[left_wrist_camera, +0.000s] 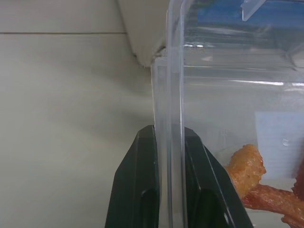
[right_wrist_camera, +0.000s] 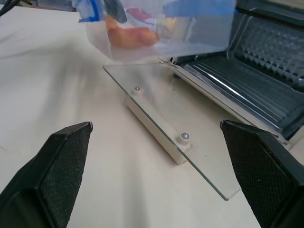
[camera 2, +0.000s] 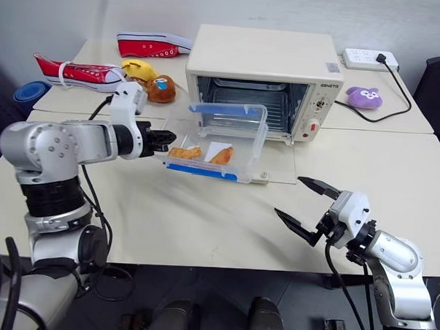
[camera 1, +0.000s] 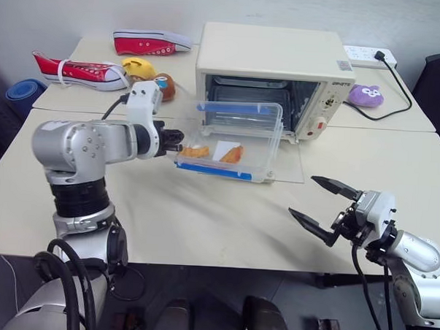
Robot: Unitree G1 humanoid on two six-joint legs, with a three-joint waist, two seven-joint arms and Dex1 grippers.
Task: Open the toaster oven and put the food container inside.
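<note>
The cream toaster oven (camera 1: 272, 61) stands at the back of the table, its glass door (camera 1: 287, 164) dropped flat onto the table top. A clear food container (camera 1: 232, 140) with blue clip strips and orange-brown food hangs in the air over that door, in front of the oven mouth. My left gripper (camera 1: 176, 141) is shut on the food container's left end wall; the left wrist view has both black fingers (left_wrist_camera: 142, 190) pinching the clear wall (left_wrist_camera: 173, 95). Near the table's front right, my right gripper (camera 1: 322, 206) stands open and holds nothing.
Two red sneakers (camera 1: 81, 72) (camera 1: 151, 42), a yellow toy (camera 1: 138, 66) and a brown toy (camera 1: 165, 85) lie at the back left. A purple plush (camera 1: 365, 94), a power strip (camera 1: 367, 56) and its black cable (camera 1: 402, 92) are right of the oven.
</note>
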